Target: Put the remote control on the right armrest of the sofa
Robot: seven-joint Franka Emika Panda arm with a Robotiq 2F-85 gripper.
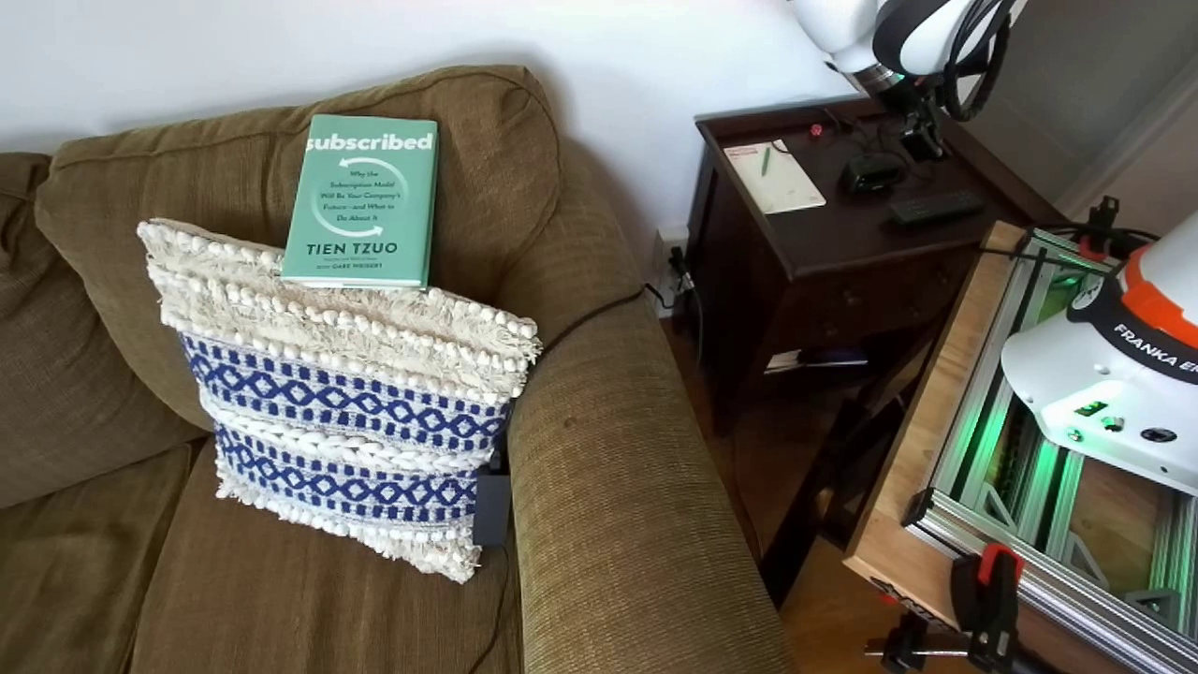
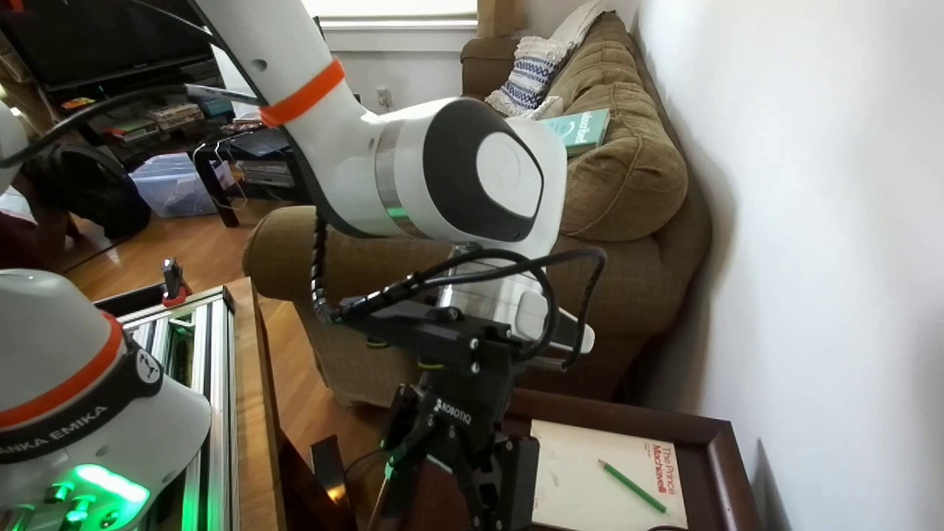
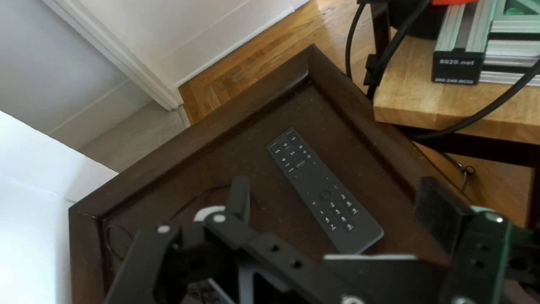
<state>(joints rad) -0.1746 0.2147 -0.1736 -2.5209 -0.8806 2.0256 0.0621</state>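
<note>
A plain white wall (image 2: 826,221) rises in both exterior views, a power outlet (image 1: 672,245) low on it beside the table (image 1: 749,271), a dark brown wooden piece with a raised rim, knobbed drawers and an open shelf below. The floor (image 2: 184,254) is warm, honey-toned wood and catches a gleam. At the far end, in an exterior view, a window (image 2: 398,9) glows white, a tan curtain (image 2: 498,18) at its edge. A large dark screen (image 2: 110,37) stands near a low black stand (image 2: 217,192). The wrist view adds white baseboard (image 3: 236,48) and trim (image 3: 126,67) beside a pale beige patch of flooring (image 3: 130,131).
</note>
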